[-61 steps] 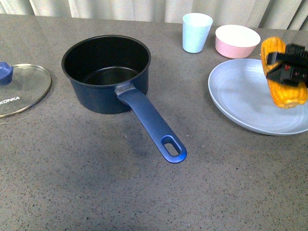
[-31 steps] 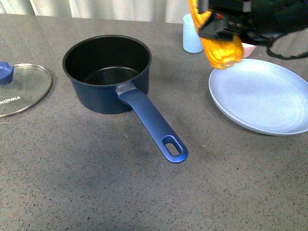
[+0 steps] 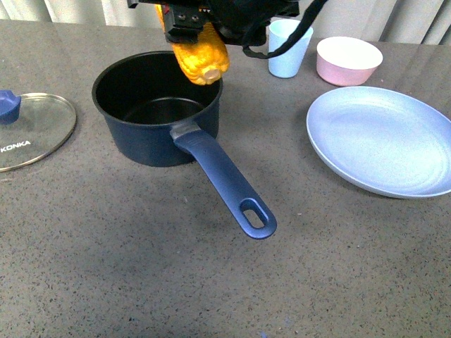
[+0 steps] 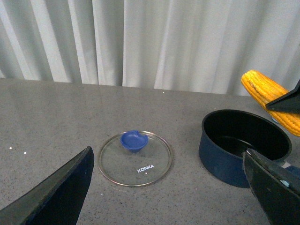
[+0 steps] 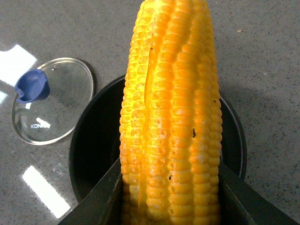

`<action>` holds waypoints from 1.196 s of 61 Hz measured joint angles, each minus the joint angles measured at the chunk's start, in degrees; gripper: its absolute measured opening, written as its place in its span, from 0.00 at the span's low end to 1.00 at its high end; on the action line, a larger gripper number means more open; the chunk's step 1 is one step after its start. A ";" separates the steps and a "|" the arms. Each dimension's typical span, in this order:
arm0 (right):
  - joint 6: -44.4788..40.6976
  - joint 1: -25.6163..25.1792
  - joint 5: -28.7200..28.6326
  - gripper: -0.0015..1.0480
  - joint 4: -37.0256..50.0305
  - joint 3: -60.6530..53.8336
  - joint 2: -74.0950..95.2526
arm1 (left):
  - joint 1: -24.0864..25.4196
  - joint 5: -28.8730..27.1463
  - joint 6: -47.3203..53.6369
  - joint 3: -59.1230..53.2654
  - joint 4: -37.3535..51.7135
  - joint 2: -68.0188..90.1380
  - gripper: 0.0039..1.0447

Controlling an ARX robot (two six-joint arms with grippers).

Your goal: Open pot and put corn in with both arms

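Corn (image 3: pixel 201 58) hangs clamped in the right gripper (image 3: pixel 189 15), tilted with its cut end down, directly over the far rim of the pot (image 3: pixel 156 105). The right wrist view shows the two fingers (image 5: pixel 101 199) pressed against the sides of the cob (image 5: pixel 171 122), with the black inside of the pot (image 5: pixel 93 140) below it. The cob touches neither rim nor floor of the pot.

The pot stands open and holds nothing; its long blue handle (image 3: pixel 229 184) points toward the robot and to the right. The glass lid (image 3: pixel 32 130) with its blue knob (image 3: pixel 8 105) lies flat on the table (image 3: pixel 141 282) to the left of the pot, apart from it. To the right lies a pale blue plate (image 3: pixel 380 141), bare, and behind it a pink bowl (image 3: pixel 348 60) and a light blue cup (image 3: pixel 288 47), both near the curtain at the table's far edge.

The left gripper (image 4: pixel 173 192) shows only in its own wrist view, its jaws spread wide with nothing between them, facing the lid (image 4: pixel 135 157) and pot (image 4: pixel 243 145). The near half of the table is bare grey surface.
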 joint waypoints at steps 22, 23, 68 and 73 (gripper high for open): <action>-2.38 1.46 0.72 0.61 -1.66 5.66 6.03 | 0.00 0.00 0.00 0.00 0.00 0.00 0.92; -2.43 1.51 0.74 0.62 -1.70 5.75 6.14 | 0.00 0.00 0.00 -0.02 0.00 0.02 0.92; 0.85 -11.54 2.29 0.91 18.27 -22.67 -15.93 | 0.00 0.00 0.00 0.00 0.00 0.02 0.92; 0.94 -13.94 1.62 0.91 20.09 -29.29 -22.45 | 0.00 0.00 0.00 0.00 0.00 0.02 0.92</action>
